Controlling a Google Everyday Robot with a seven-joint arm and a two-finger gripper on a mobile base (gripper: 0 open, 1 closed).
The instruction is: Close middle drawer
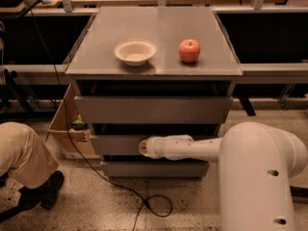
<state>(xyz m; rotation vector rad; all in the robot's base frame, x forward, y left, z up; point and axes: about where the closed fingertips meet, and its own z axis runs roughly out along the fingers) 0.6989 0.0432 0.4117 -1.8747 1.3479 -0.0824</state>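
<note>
We see the middle drawer (113, 144) low-center in frame, 2nd front down, w/ a dark gap above it. Gripper (143, 147) is at that front, approx. mid-width, arm coming in from lower right. Gripper state: we can't tell. Counter (159, 28) up top carries bowl (135, 52) & apple (189, 50).

High front view, claw (143, 147) at middle drawer (113, 144)

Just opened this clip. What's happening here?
The robot's arm reaches in from the right, with its gripper at the front of the middle drawer, apparently pushing it in. The drawer looks nearly shut. A bowl and an apple sit on the cabinet top.
</note>
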